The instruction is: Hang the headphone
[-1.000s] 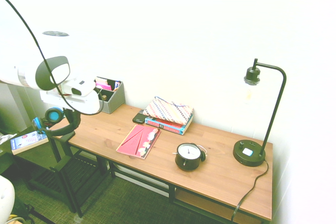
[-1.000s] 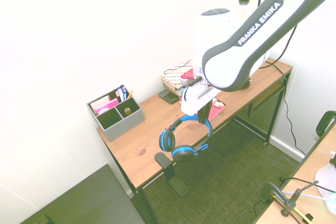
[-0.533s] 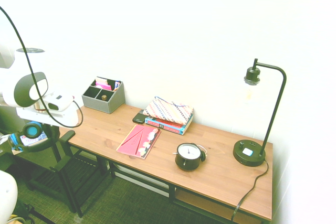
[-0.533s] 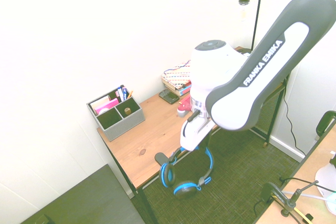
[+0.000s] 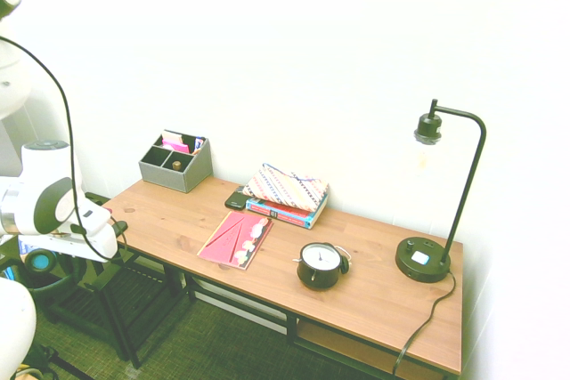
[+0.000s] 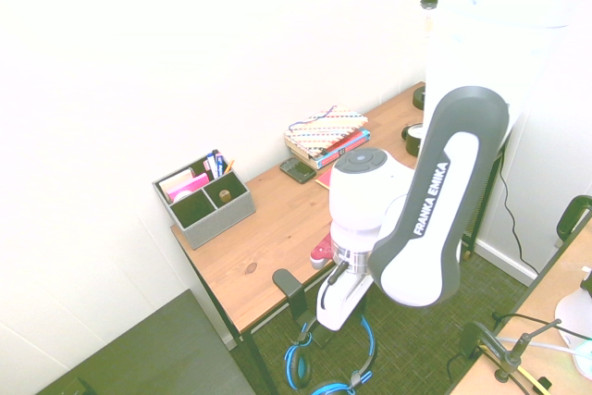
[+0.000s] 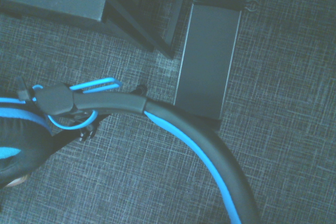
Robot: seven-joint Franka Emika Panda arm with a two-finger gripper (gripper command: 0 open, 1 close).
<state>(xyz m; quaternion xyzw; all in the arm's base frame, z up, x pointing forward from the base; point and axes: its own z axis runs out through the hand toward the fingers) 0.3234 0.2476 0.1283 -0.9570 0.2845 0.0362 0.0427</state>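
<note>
- Headphone (image 6: 326, 365) is carried low beside the hook (image 6: 294, 291) at the desk (image 6: 259, 238) edge.
- Gripper (image 6: 326, 328) fingers are closed on the headband.
- Headband must be lifted over the hook.

The hook (image 6: 294, 291) is sticking out from the desk (image 6: 250, 256) edge, crowding the gripper (image 6: 326, 328) just beside it; carpet (image 6: 416, 321) is lying open.

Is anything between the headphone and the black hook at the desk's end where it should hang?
Nothing visible blocks it. The headphone hangs low beside the desk, just below the black hook on the desk's end. Carpet, the hook and black furniture show around the headband in the wrist view.
</note>
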